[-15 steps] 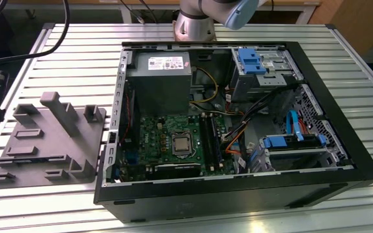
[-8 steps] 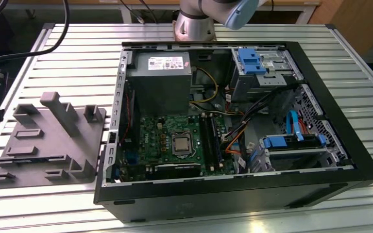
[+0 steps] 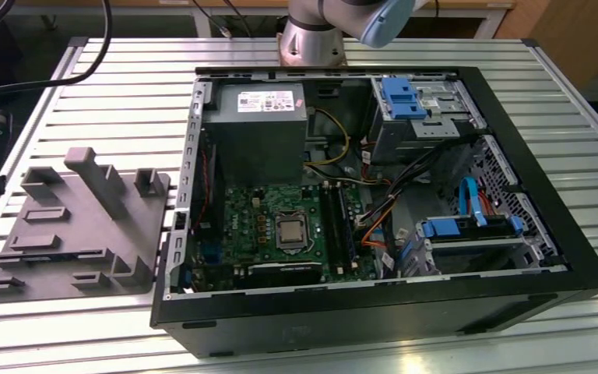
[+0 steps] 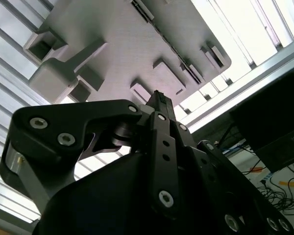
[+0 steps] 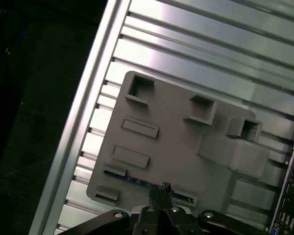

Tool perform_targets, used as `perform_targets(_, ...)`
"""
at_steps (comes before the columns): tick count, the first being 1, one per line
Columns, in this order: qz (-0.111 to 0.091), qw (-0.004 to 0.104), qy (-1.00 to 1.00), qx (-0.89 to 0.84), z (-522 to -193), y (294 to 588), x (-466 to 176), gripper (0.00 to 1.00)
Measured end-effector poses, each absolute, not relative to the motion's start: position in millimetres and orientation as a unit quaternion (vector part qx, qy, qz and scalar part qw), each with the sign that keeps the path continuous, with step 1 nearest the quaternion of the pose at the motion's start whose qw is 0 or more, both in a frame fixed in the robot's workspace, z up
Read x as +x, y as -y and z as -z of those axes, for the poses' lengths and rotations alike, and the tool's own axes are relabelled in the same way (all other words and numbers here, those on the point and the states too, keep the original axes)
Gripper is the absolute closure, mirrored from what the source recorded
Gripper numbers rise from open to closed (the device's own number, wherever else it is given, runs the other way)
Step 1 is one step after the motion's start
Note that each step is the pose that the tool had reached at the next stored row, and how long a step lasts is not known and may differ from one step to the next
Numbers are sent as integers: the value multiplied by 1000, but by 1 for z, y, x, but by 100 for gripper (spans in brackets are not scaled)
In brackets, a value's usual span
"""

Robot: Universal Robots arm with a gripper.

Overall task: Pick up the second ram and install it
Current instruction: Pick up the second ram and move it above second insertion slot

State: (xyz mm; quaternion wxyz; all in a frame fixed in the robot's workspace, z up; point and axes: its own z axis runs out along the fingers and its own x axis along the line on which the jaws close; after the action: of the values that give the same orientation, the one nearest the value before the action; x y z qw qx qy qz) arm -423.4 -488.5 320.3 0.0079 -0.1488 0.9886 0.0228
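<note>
The second ram [image 5: 132, 179] is a thin dark-blue stick standing on edge in a slot along one border of the grey holder tray [image 5: 176, 122] in the first wrist view. My gripper [image 5: 164, 188] hangs well above the tray, over the ram's length, its fingertips together with nothing between them. In the second wrist view the gripper [image 4: 159, 96] points down at the tray [image 4: 122, 44]. The tray [image 3: 81, 234] lies at the exterior view's left, beside the open computer case [image 3: 548, 257]. The black memory slots [image 3: 335, 222] run beside the processor on the green board.
The arm's base [image 3: 314, 35] stands behind the case. Inside the case are a grey power supply [image 3: 258, 125], blue drive brackets [image 3: 403, 97] and loose cables [image 3: 382, 214]. The tray has raised blocks [image 3: 96, 175]. The slatted metal table's [image 5: 196, 54] edge runs close by the tray.
</note>
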Motion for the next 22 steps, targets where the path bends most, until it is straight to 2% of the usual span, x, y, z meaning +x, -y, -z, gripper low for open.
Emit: perform_targets(22,-23,6,-971,-239,-320,488,-423,89)
